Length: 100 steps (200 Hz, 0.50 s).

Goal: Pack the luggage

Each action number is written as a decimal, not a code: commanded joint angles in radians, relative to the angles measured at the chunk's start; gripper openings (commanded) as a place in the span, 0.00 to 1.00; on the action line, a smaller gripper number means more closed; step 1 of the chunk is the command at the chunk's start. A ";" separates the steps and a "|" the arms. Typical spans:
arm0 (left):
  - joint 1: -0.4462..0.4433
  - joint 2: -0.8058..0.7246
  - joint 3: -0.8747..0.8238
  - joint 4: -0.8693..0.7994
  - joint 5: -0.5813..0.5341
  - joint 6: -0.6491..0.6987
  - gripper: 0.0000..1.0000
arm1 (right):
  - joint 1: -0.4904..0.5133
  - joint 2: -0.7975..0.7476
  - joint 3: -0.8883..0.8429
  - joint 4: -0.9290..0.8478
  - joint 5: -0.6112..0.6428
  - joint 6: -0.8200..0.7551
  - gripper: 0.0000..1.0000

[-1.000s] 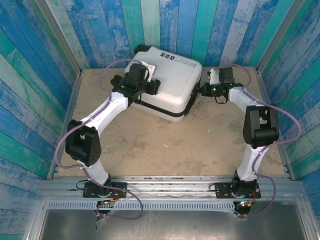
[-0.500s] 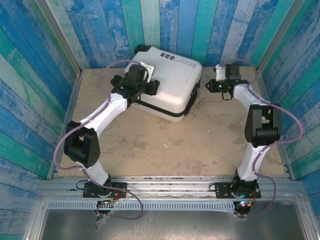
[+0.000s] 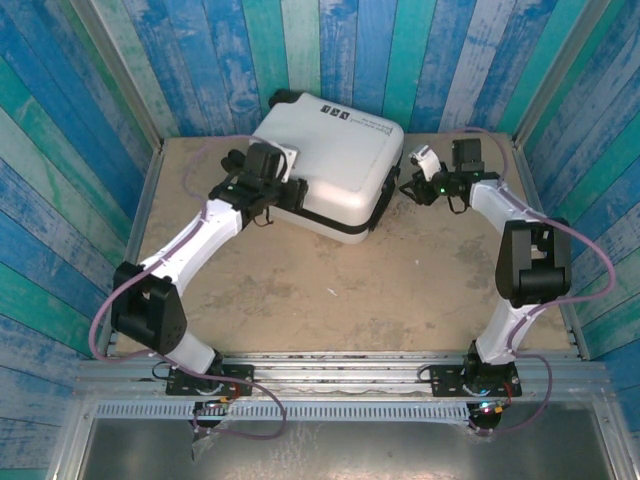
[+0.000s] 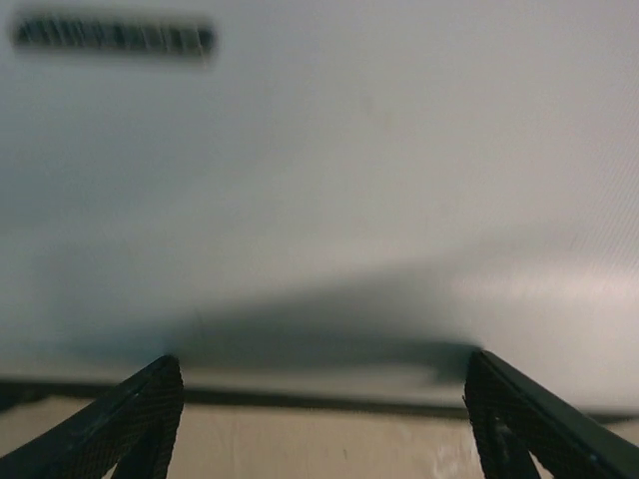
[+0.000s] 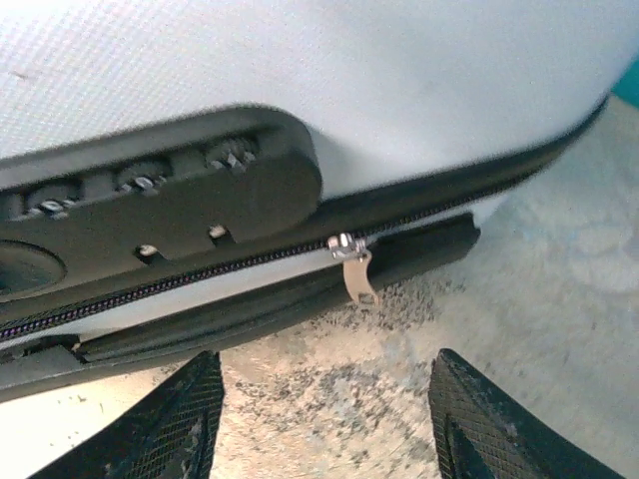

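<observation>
While the near stretch of the table (image 3: 330,290) is lying bare in front of the arm bases, you are working both hands up at the far end, and neither is holding anything. Your left gripper (image 4: 319,419) is hovering with its fingers spread wide at the near-left edge of the luggage (image 3: 325,165), facing smooth white shell. If you are pushing in from there, the fingers are likely sliding off that slick surface, or shoving the whole case sideways instead of catching the seam. Your right gripper (image 5: 324,419) is sitting partly open at the case's right side, with nothing between its fingers. It is aiming just below the small silver zipper pull (image 5: 356,271), which is dangling beside the black lock block (image 5: 150,200). That tab is thin and hanging loose, so a closing pinch is risking a miss, or a nip of the black trim instead. The luggage itself is lying flat and closed at the far middle of the table. Its back corner is touching or nearly touching the striped wall (image 3: 300,50) — you cannot tell which from here — so a hard tug on the zipper is threatening to twist the case rather than run the slider.
</observation>
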 commanded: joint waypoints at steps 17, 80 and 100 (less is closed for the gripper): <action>-0.020 -0.091 -0.049 -0.040 0.055 -0.001 0.77 | -0.007 0.087 0.111 -0.080 -0.140 -0.187 0.57; -0.024 -0.227 -0.125 0.078 0.069 -0.013 0.82 | -0.007 0.201 0.206 -0.151 -0.168 -0.222 0.57; -0.025 -0.270 -0.149 0.132 0.074 -0.025 0.83 | -0.008 0.220 0.213 -0.152 -0.170 -0.223 0.57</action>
